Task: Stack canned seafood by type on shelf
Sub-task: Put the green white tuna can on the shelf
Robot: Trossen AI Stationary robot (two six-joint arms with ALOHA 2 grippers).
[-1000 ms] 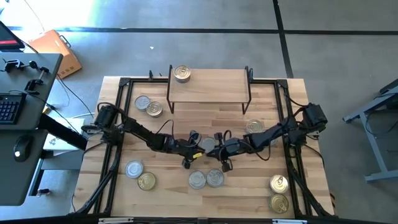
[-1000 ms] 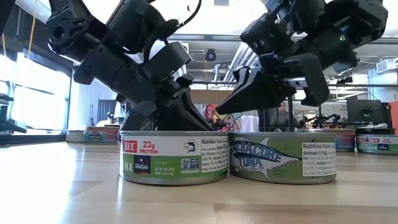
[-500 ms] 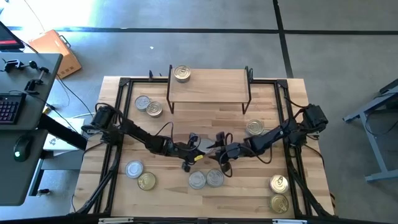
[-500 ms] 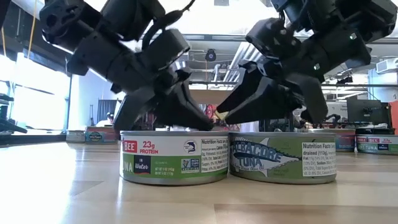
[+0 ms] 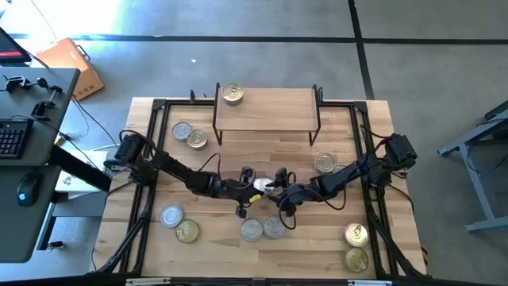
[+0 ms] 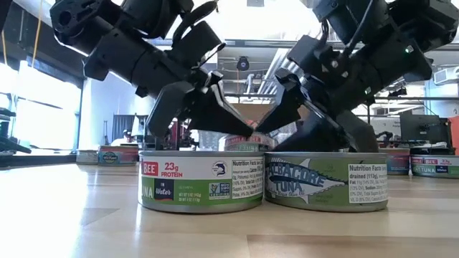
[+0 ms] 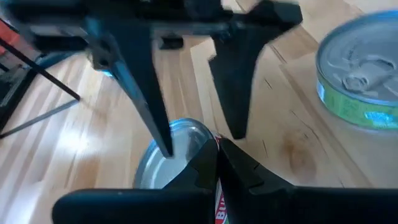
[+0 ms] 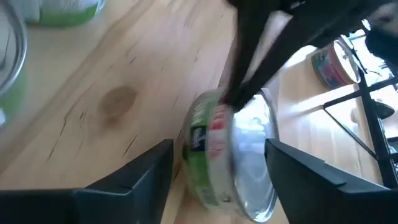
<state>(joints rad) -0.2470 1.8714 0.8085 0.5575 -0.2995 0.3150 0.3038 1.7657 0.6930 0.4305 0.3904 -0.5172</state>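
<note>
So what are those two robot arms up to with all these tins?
They meet mid-table over one tuna can. The left gripper is shut on its rim, holding it tilted above the table, while the right gripper stands open around it. Other cans lie scattered; one gold-lidded can sits on the wooden shelf.

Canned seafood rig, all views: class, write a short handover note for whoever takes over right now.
Left gripper: shut on the rim of a silver-lidded tin at mid-table.
Right gripper: open, its fingers either side of that same tin, not gripping it.
Shelf: at the back of the table, with one gold-lidded tin at its left end.
Done: only that tin is on the shelf; nothing is stacked.
Left: the loose tins lie in pairs around the tabletop. These and the held tin have yet to be sorted by type and stacked.
</note>
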